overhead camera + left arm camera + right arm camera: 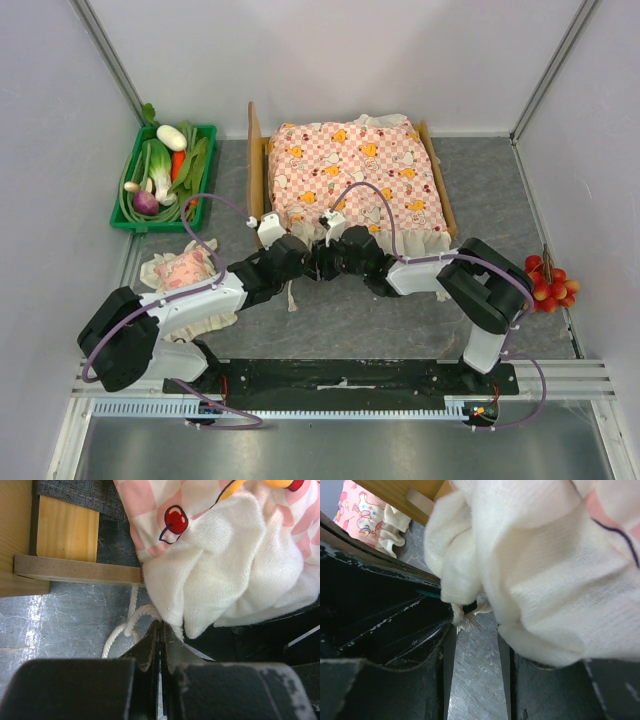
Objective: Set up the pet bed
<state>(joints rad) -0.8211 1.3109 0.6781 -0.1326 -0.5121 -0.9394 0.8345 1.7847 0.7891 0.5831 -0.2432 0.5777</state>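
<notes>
The pet bed (254, 160) stands at the back centre, its light-wood frame (65, 527) mostly covered by the pink-checked mattress (355, 170). Both grippers meet at the mattress's near white frill (225, 565). My left gripper (160, 622) is shut with the frill's corner and a white cord (120, 632) pinched at its tips. My right gripper (472, 630) is partly open and closing at the frill. The frill (545, 570) drapes onto its right finger, and a frayed cord end (462, 620) lies by its left fingertip. The small pink pillow (185, 270) lies on the table partly under the left arm.
A green crate of vegetables (165, 175) sits at the back left. A cluster of red fruit (548, 282) lies at the right edge beside the right arm. White walls close in the table on three sides.
</notes>
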